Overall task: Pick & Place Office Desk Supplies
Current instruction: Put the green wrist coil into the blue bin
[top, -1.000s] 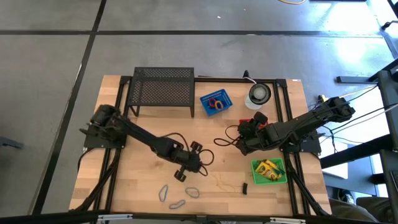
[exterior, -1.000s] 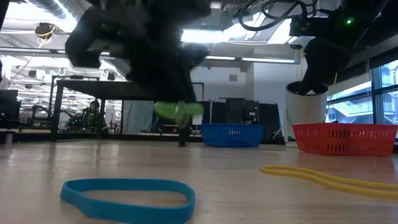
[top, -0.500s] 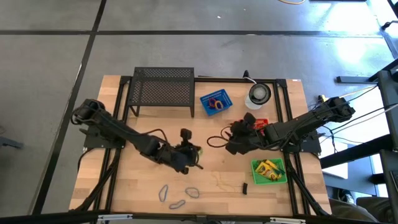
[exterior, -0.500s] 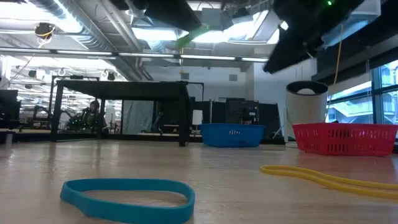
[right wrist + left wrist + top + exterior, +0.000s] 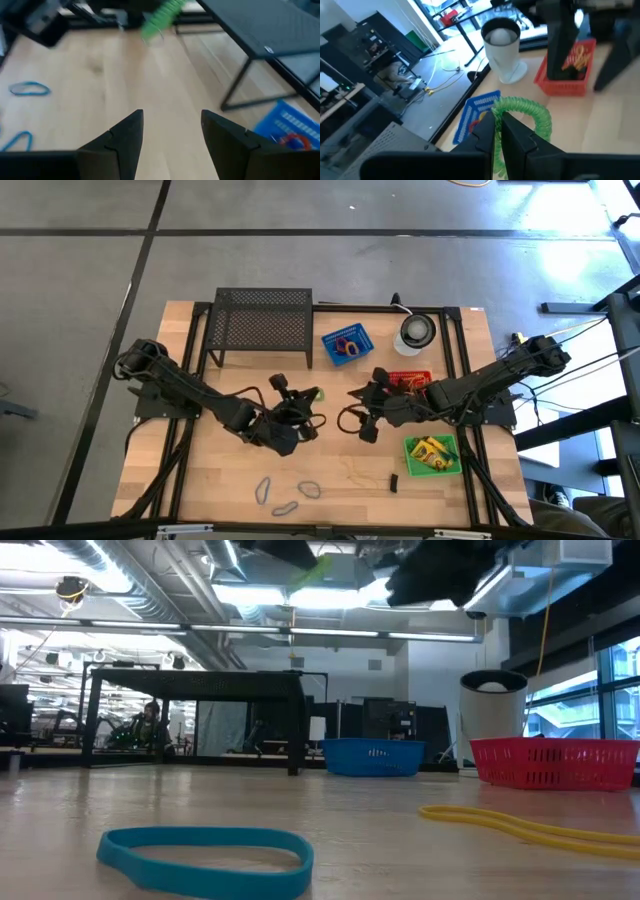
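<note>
Pale wooden worktop (image 5: 230, 480) is seen under both arms. A bright green coiled rubber-band loop (image 5: 529, 111) is pinched in the closed jaws of the left gripper (image 5: 300, 402), held in the air above the worktop's middle. Facing it, the right gripper (image 5: 362, 412) is held with jaws apart. Thin blue rubber-band loops (image 5: 285, 492) lie near the front edge, and a small blue mesh tray (image 5: 346, 343) stands beside a black wire-mesh rack (image 5: 262, 325).

My left gripper (image 5: 300, 395) sits mid-table, right gripper (image 5: 362, 408) just beside it, rack (image 5: 263, 325) behind.
</note>
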Robot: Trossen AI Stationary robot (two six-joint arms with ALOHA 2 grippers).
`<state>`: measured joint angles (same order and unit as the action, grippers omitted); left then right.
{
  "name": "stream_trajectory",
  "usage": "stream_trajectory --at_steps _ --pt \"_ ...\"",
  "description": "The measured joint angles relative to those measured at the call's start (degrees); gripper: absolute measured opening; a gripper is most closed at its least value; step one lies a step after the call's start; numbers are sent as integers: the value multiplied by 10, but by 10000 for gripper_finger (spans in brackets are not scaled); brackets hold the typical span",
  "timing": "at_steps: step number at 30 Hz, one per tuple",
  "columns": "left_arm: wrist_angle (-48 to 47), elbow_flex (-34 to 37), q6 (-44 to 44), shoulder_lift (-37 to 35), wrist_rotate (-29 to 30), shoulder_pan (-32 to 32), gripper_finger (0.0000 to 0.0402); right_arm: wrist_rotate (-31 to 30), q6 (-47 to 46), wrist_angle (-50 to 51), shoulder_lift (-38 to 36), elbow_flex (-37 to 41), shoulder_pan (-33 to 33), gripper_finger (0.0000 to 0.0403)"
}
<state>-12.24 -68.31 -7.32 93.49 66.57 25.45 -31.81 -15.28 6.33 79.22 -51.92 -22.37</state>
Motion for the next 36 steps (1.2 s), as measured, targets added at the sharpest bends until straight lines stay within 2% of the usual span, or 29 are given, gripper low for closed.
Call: stream_trajectory --at_steps 5,12,19,29,32,36 --pt "24 0 0 3 0 0 15 42 59 -82 37 0 0 201" --pt "44 0 42 48 1 1 15 43 130 -179 87 0 4 201" --pt "110 0 87 78 8 1 15 5 130 -188 92 0 10 201" --pt "172 0 141 78 -6 4 15 -21 107 -187 92 0 9 199" --pt "172 0 141 78 -20 4 15 -20 101 -188 92 0 9 185" --pt "172 0 141 78 -21 4 15 -21 100 -187 92 0 9 141"
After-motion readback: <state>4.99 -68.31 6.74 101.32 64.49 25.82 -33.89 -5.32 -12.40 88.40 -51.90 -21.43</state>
